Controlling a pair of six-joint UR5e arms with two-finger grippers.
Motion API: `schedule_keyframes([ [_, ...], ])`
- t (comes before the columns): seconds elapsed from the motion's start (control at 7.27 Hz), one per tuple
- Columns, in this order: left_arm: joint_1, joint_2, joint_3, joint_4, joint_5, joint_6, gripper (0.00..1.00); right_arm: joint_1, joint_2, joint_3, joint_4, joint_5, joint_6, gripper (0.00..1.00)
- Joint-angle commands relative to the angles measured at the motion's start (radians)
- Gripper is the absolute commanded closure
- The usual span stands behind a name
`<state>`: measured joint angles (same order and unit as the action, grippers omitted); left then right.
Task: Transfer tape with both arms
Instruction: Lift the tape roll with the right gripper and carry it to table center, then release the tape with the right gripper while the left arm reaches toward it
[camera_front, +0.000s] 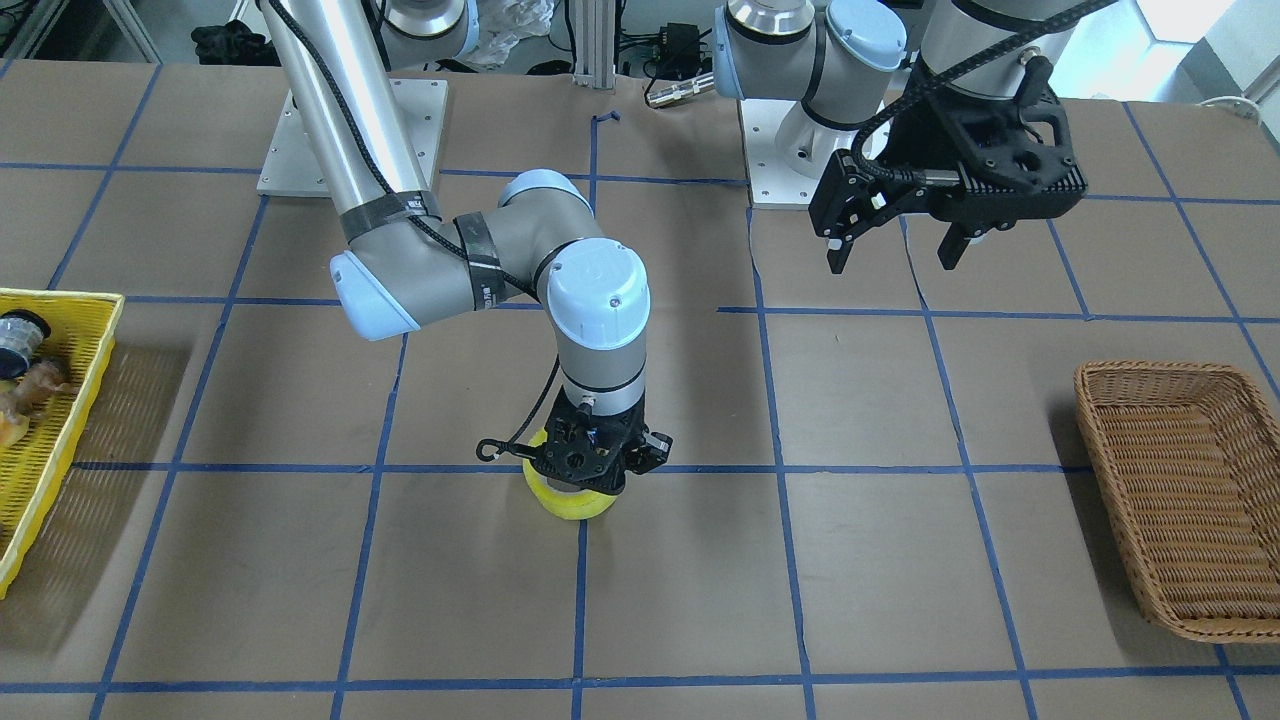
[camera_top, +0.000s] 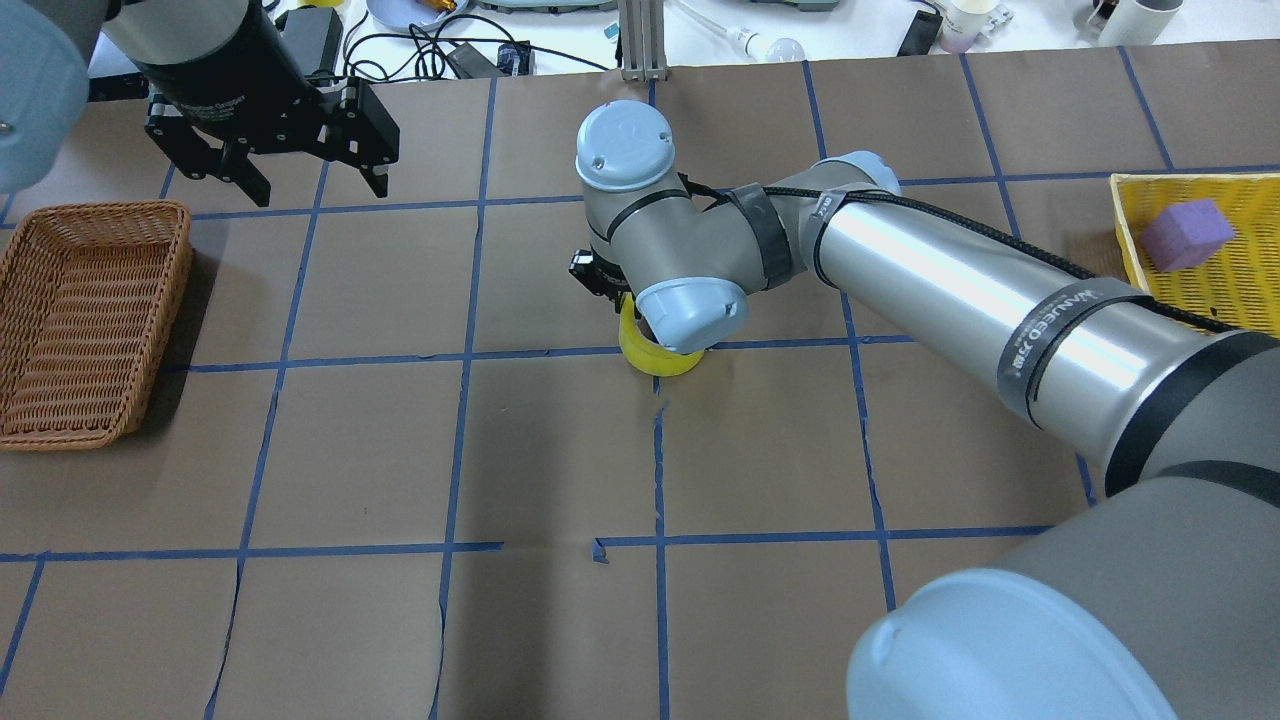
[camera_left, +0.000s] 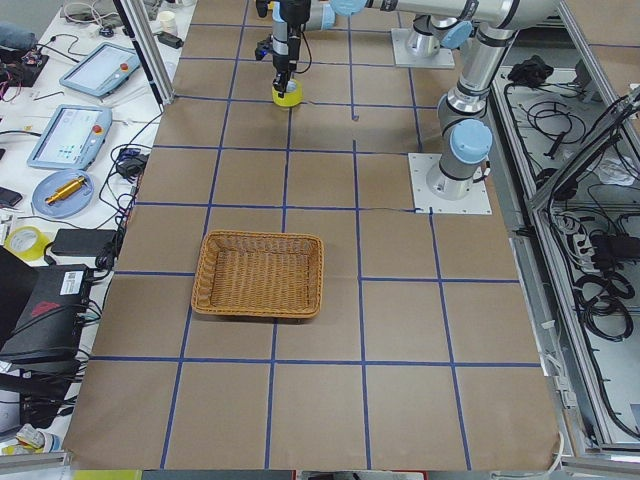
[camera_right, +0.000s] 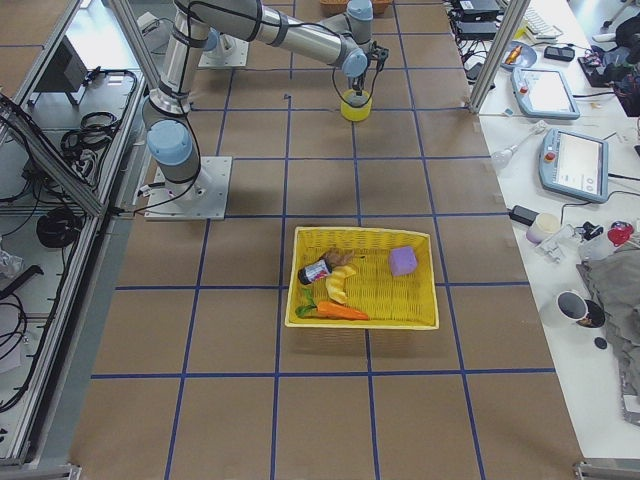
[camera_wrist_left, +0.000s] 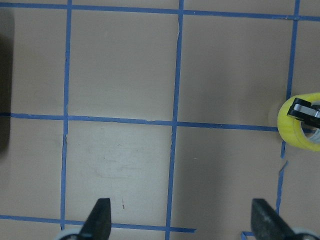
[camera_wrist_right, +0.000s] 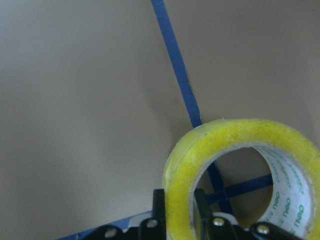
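The right gripper (camera_front: 592, 462) is clenched on the tape (camera_front: 572, 502), its fingers (camera_wrist_right: 159, 204) pinching the ring's wall, one inside and one outside. The tape sits under it at mid-table (camera_front: 900, 570), hole upward, perhaps slightly tilted. Its inner core (camera_wrist_right: 282, 175) reads "neo". The left gripper (camera_front: 893, 255) hangs spread wide, well apart to the left.

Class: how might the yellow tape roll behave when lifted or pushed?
Probably stiff: the tape looks undented with the right gripper pinching its wall. Likely light, being a hollow ring. Set on edge, it could roll.
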<state>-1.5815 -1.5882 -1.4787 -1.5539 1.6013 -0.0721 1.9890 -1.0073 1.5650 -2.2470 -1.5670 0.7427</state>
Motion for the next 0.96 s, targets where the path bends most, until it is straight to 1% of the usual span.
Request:
schedule_keyframes([
  [0.0, 0.000, 0.001, 0.000, 0.000, 0.000, 0.000, 0.00, 0.010, 0.000, -0.002, 0.000, 0.007, 0.003, 0.00],
  [0.14, 0.002, 0.001, -0.002, 0.002, 0.000, 0.002, 0.00, 0.008, -0.010, -0.011, 0.009, -0.005, 0.000, 0.00],
  [0.41, 0.002, 0.005, -0.002, 0.003, 0.014, 0.002, 0.00, -0.056, -0.106, -0.013, 0.107, -0.008, -0.118, 0.00],
  [0.55, 0.008, 0.010, 0.003, 0.002, 0.006, 0.002, 0.00, -0.138, -0.164, -0.013, 0.165, -0.005, -0.211, 0.00],
  [0.69, -0.001, -0.016, 0.003, 0.003, 0.000, -0.008, 0.00, -0.232, -0.231, -0.014, 0.215, -0.007, -0.312, 0.00],
  [0.83, -0.003, -0.042, -0.003, 0.032, 0.000, -0.015, 0.00, -0.312, -0.305, -0.007, 0.281, -0.008, -0.424, 0.00],
])
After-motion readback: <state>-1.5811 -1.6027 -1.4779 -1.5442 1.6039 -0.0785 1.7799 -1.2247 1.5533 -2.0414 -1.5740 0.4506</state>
